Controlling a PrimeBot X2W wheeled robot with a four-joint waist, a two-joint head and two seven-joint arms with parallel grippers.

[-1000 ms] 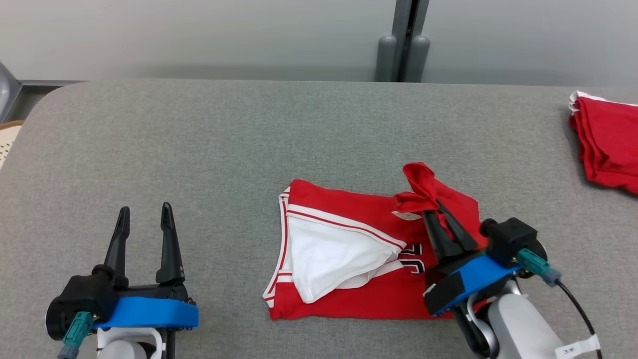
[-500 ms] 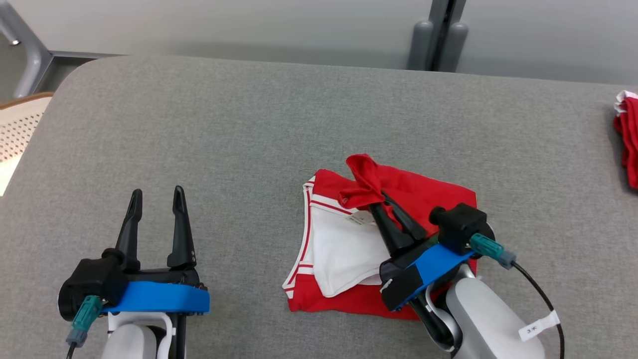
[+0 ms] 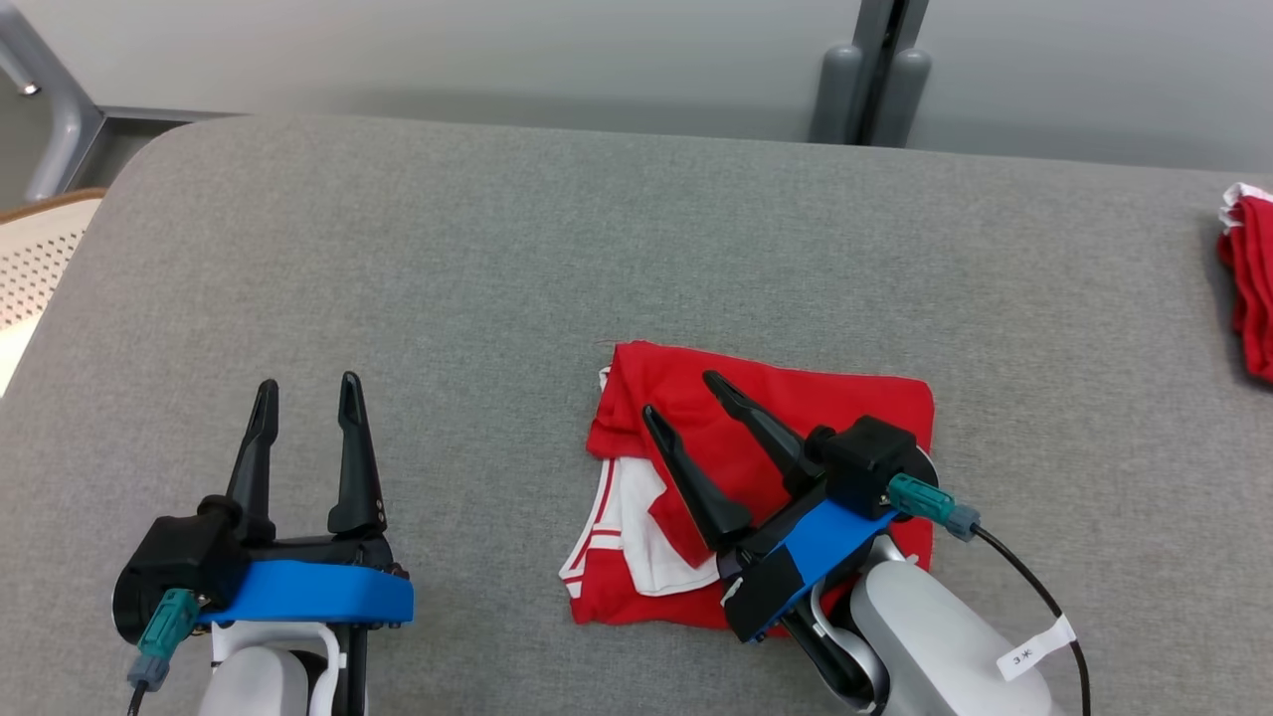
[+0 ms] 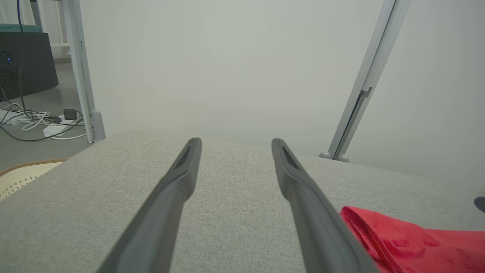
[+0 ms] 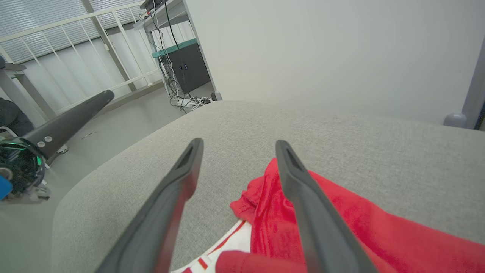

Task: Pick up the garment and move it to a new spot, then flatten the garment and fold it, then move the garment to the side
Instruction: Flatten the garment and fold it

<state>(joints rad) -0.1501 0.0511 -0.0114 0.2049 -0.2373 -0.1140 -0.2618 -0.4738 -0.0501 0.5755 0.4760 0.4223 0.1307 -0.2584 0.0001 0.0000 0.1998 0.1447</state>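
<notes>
A red sports shirt with white bands (image 3: pixel 845 398) lies folded on the big grey cloth table (image 3: pixel 497 249). It sits a little to the right of the table's middle, near the table's front edge. The top layer is plain red. A bit of white with red stripes peeks out on the shirt's left side.

The right gripper (image 3: pixel 680 394) is over the table's front right part, just above the shirt. Its two dark fingers are spread wide apart and hold nothing. In the right wrist view the right gripper (image 5: pixel 238 142) points across the shirt's (image 5: pixel 360 227) left edge.

The left gripper (image 3: pixel 307 383) is over the table's front left part, well apart from the shirt. Its fingers are spread wide too, with nothing between them.

A second pile of red cloth (image 3: pixel 1251 288) rests at the table's far right edge.
</notes>
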